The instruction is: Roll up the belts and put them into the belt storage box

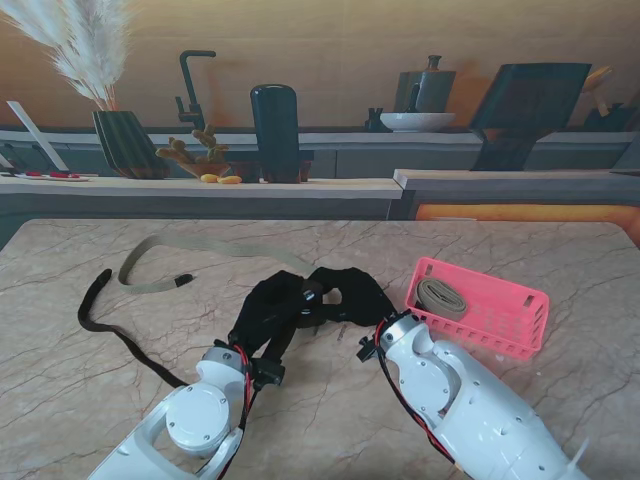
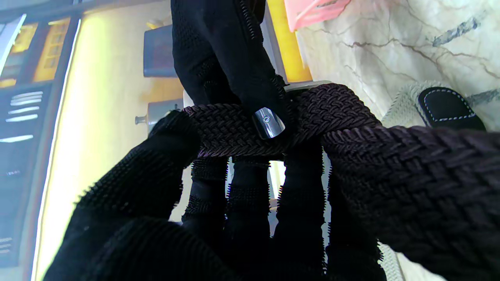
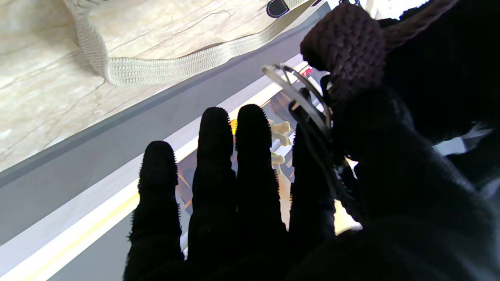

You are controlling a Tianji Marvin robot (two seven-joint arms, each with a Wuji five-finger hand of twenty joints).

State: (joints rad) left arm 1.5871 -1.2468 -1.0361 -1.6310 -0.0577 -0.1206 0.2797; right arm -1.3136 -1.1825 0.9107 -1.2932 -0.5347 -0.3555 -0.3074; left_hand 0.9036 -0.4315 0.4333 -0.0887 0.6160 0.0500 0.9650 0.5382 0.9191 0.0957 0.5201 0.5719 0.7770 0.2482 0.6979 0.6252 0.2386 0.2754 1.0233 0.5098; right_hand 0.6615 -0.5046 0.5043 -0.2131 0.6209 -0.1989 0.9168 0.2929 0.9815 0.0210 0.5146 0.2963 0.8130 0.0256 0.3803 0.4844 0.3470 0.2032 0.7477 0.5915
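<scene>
Belts first, left to right on the marble table [image 1: 80,400]. Dark braided belt [image 1: 110,330] trails from the far left edge area, curving across the tabletop toward me and up into the two hands at centre. Beige woven belt [image 1: 200,245] lies farther from me, flat in a loose open curve, its dark tip [image 1: 183,281] pointing back toward the hands; the two belts sit apart.

Left hand [image 1: 270,305], black-gloved: fingers curled around the braided strap; the left wrist view shows the weave [image 2: 234,130] crossing its fingers, thumb pressed on top, and a shiny metal fitting [image 2: 268,123] on the strap.

Right hand [image 1: 350,295], also gloved, meets the left at centre. Right wrist view: thumb and forefinger pinch the rolled braided end [image 3: 343,43] with a silvery buckle [image 3: 297,97] beside it; the other fingers [image 3: 213,164] extend straight. How firm that pinch is, hard to judge.

Pink belt storage box [image 1: 500,320] sits right of the hands, near the right forearm, with one rolled beige belt [image 1: 445,297] in its left end.
</scene>
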